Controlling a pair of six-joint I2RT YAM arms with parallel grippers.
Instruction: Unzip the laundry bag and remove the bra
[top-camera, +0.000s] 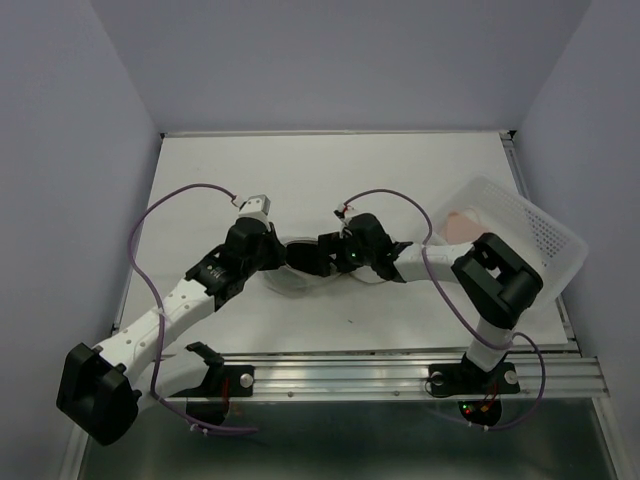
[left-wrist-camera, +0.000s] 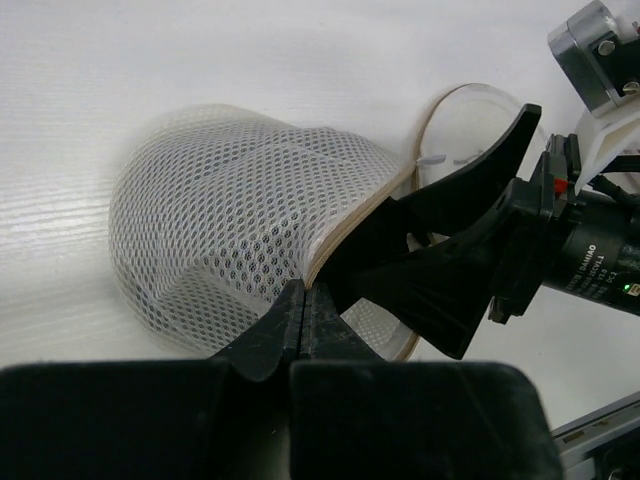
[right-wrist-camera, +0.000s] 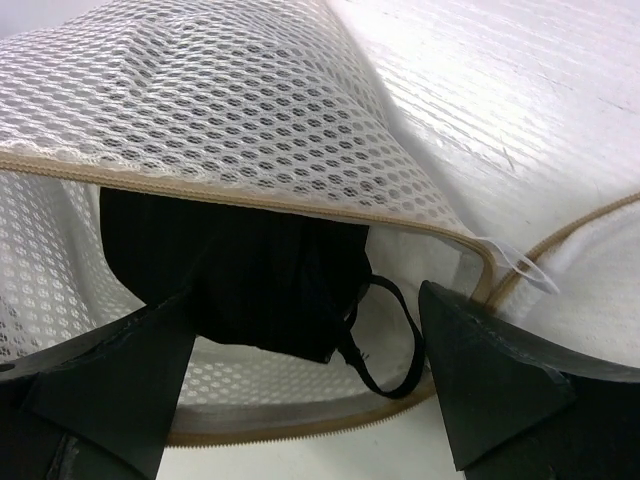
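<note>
**Left claw (top-camera: 282, 256) pinching the laundry bag (top-camera: 290, 284), right claw (top-camera: 312, 258) spread at its mouth**

From above, both my arms reach to the middle of the tabletop (top-camera: 350, 180). The claws meet almost tip to tip over the bag, which lies between them. A white perforated basket (top-camera: 545, 235) sits at the right edge, well apart from the bag, with a pale pink soft thing (top-camera: 460, 222) inside it.

On the left wrist camera, my fingers (left-wrist-camera: 268, 340) are pressed together on the bag's tan zip-edged rim (left-wrist-camera: 360, 215), holding that edge up. The cream mesh dome bulges behind it. My right claw comes in from the right with its jaws apart, one finger reaching to the rim just beside the grip.

On the right wrist camera, my two fingers (right-wrist-camera: 110, 370) stand wide apart with nothing gripped, one on either side of the unzipped mouth. The upper mesh flap is raised. Under it, inside the bag, lies a black bra (right-wrist-camera: 250, 280), its thin looped strap (right-wrist-camera: 400, 330) trailing toward the lower zip edge. A pale zip pull (right-wrist-camera: 525, 268) hangs at the right end of the opening.
</note>
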